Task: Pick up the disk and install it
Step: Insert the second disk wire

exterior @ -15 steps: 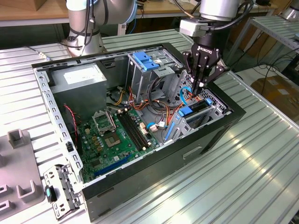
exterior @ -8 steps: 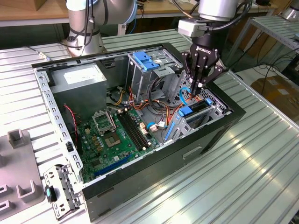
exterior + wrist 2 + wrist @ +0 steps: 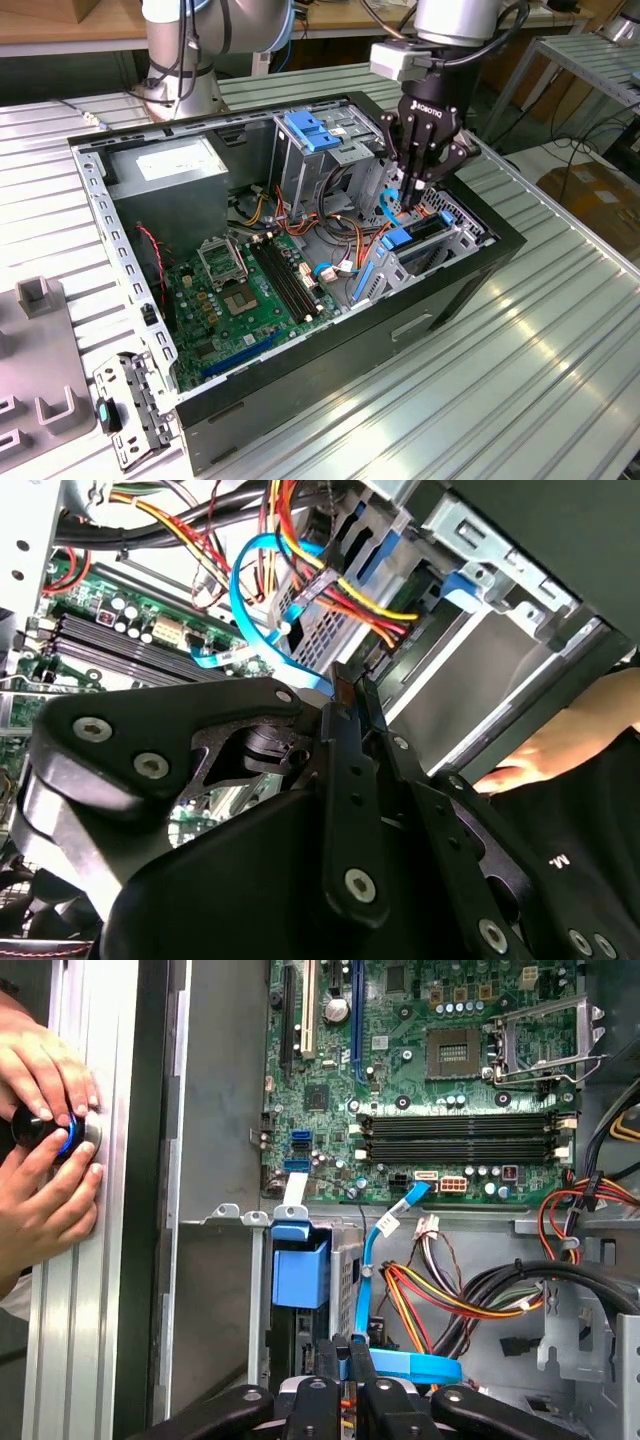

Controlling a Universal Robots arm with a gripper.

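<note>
Black linkage of the gripper (image 3: 352, 688) sits closest in both wrist views, its fingers (image 3: 330, 1385) drawn narrow, almost together, with a sliver of blue between the tips. Whether they pinch something or merely press, I cannot tell. In the exterior view the gripper (image 3: 412, 200) hangs tips-down over the drive cage at the exterior view's right end of the open computer case (image 3: 300, 385). The disk (image 3: 427, 230) appears to lie in that cage already, dark between its blue rails, just below the fingertips. A blue data cable (image 3: 372, 1260) runs right beside them. I judge the work to be at the install step, with picking up done. Seating calls for staying square to the cage and clear of the cable. A person's hands (image 3: 45, 1150) rest on a knob at the table edge
</note>
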